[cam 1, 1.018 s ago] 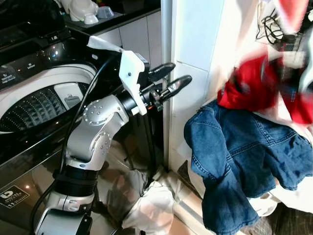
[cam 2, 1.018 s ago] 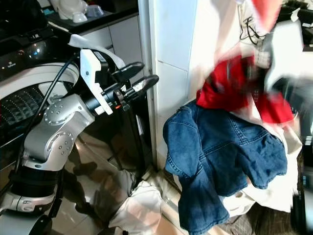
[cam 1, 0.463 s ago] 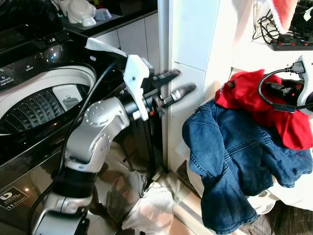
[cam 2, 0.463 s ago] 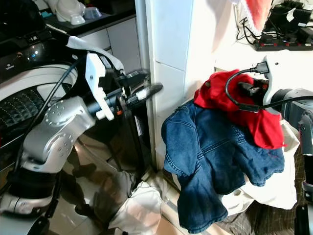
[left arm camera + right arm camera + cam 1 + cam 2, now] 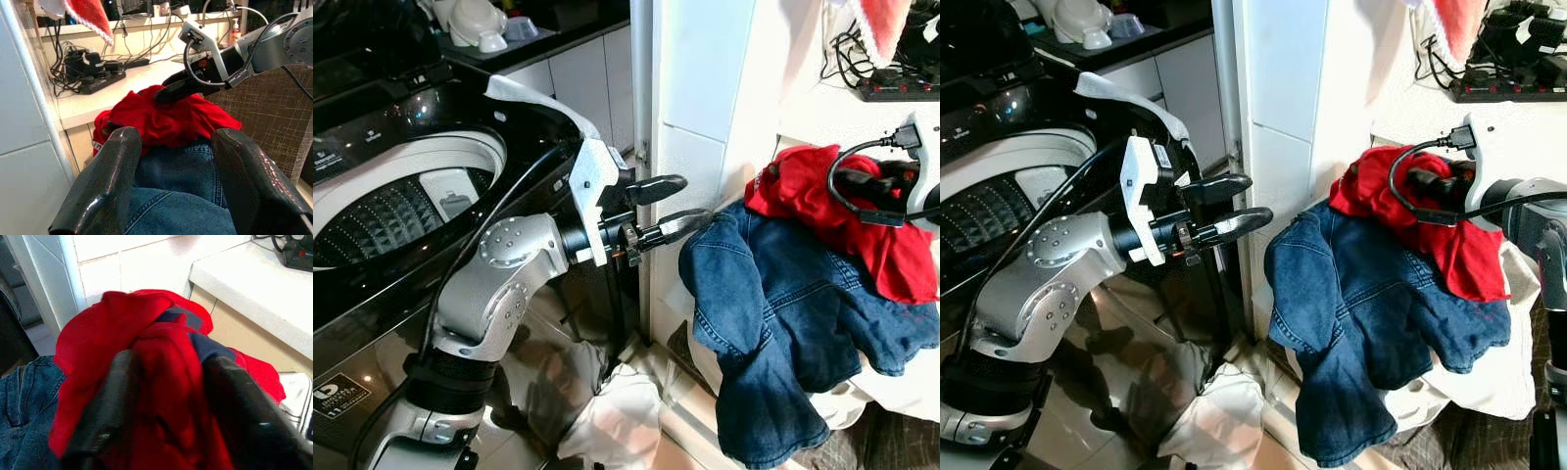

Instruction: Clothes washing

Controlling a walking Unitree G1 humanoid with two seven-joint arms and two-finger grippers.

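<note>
Left eye view: left gripper point(image 5: 668, 206) at frame centre, jaws parted and holding nothing, just left of blue denim garment point(image 5: 783, 323) draped at centre right. Red garment point(image 5: 842, 220) on top of the denim, upper right. Open washing machine point(image 5: 401, 196) at left; white cloth point(image 5: 612, 416) on the floor, bottom centre.

Right eye view: right gripper point(image 5: 1427, 186) at upper right, against the red garment.

Left wrist view: parted jaws framing denim and red garment — power strip point(image 5: 100, 81) on the surface behind.

Right wrist view: right jaws parted around a bunched red fold.
</note>
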